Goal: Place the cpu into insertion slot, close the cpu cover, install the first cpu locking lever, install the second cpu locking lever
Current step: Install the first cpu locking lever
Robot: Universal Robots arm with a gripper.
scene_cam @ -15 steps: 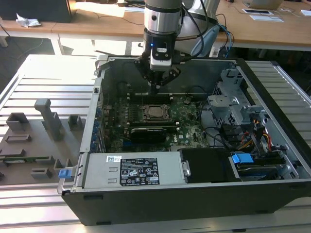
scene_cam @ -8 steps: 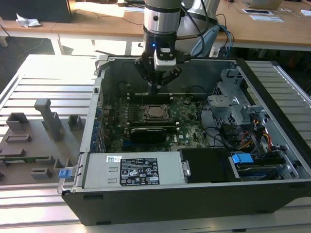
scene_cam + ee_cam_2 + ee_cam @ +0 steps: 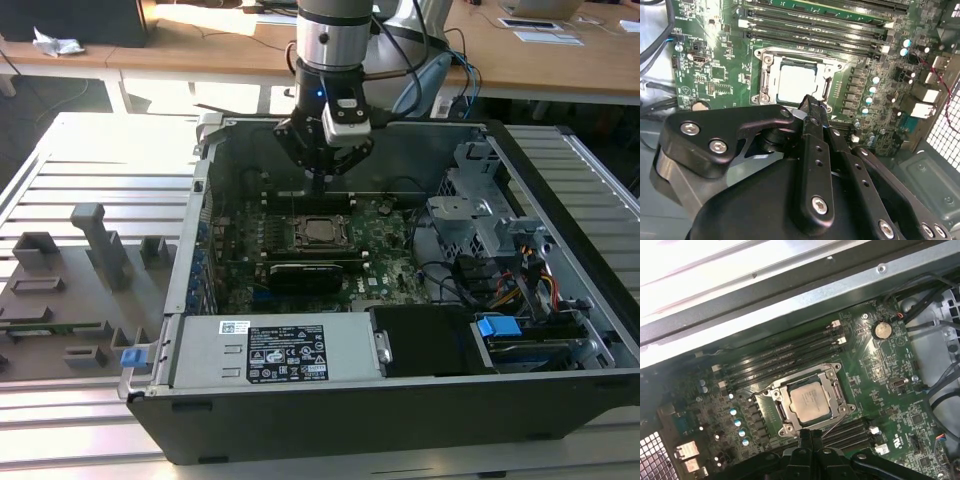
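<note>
Here, the gripper [image 3: 810, 434], its fingers pressed together on nothing, hangs just beside one edge of the insertion slot [image 3: 783, 411] in the middle of the green motherboard [image 3: 890, 405], where the cpu [image 3: 810, 401] lies flat with the cpu cover [image 3: 828, 385] lowered around it.

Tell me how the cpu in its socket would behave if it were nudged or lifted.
The cpu looks like a thin, flat, rigid plate, so it probably won't flex or roll. Its smooth metal top may be slippery. Framed by the cpu cover, it likely resists sideways nudges.
</note>
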